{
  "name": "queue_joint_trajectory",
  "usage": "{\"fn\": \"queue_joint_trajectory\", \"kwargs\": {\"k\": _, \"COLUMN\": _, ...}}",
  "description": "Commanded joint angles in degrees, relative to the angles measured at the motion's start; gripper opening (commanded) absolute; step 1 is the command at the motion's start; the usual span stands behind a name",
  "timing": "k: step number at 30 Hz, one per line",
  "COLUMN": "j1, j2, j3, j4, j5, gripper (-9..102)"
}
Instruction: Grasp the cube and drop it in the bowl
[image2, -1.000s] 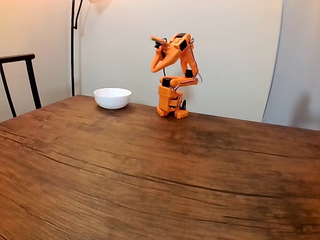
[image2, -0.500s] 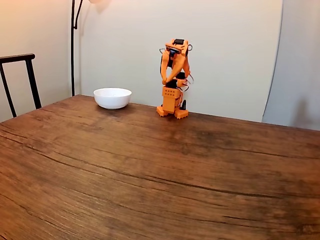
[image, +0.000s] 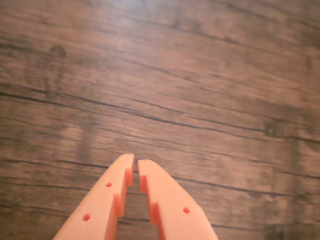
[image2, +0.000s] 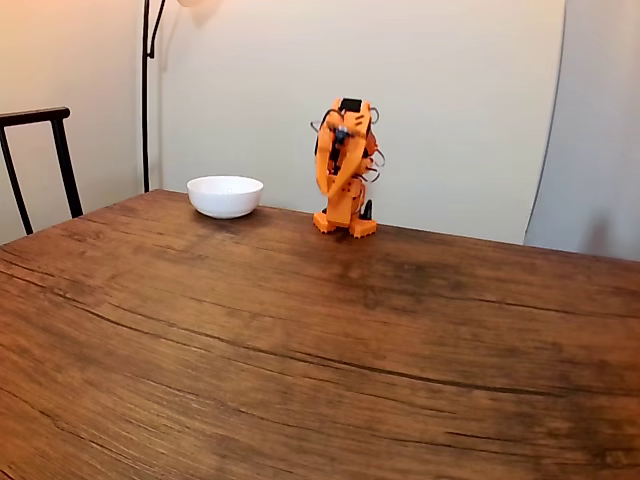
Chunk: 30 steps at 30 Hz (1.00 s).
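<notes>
Looking down the wrist view, I see my orange plastic fingers (image: 135, 167) drawn nearly together with a thin gap and nothing between them, hanging over bare dark-grained wood. The cube isn't anywhere I can make out, so I judge the main risk is reaching blind and closing on air or scraping the counter (image2: 300, 340). The glossy white bowl (image2: 225, 195) sits by the far edge, just left of the arm (image2: 343, 165) in the fixed view.

No text, label, brand, number or sign can be read on anything.
</notes>
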Motion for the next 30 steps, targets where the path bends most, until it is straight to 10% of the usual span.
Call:
{"fn": "queue_joint_trajectory", "kwargs": {"k": 1, "j1": -1.49, "j2": 0.53, "j3": 2.72, "j4": -3.78, "j5": -0.18, "gripper": -1}}
{"fn": "queue_joint_trajectory", "kwargs": {"k": 12, "j1": -3.25, "j2": -0.18, "j3": 17.67, "j4": -13.36, "j5": -0.18, "gripper": -1}}
{"fn": "queue_joint_trajectory", "kwargs": {"k": 30, "j1": -2.46, "j2": 0.35, "j3": 17.58, "j4": 8.26, "j5": -0.18, "gripper": -1}}
